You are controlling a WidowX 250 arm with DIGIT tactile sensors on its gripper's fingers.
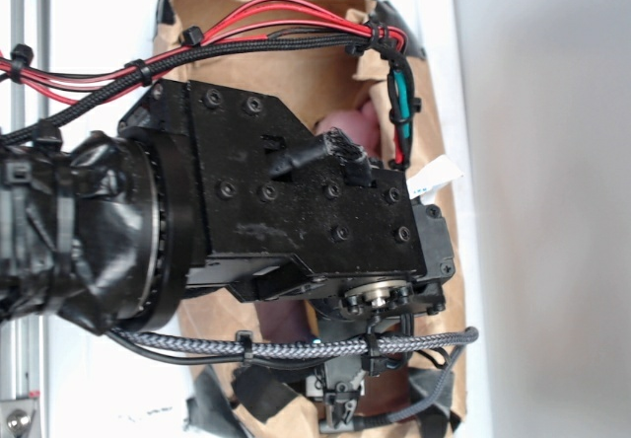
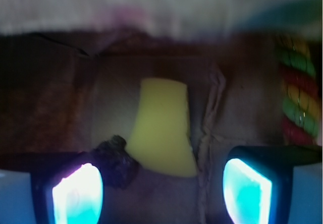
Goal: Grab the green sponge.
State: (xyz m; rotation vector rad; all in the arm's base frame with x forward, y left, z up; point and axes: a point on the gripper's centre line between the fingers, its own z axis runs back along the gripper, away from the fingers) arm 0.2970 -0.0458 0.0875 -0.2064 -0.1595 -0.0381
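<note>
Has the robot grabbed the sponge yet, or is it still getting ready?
Not yet. Done: the end effector is lined up over the green sponge, which looks yellow and lies between its two glowing fingers. In hand: nothing; the fingers are apart and not touching it. Left: lower, close on the sponge, avoiding the dark chunk beside it, then lift.

Brown chunk (image 2: pixel 117 159), twisted rope (image 2: pixel 298 103), paper (image 1: pixel 296 24)
</note>
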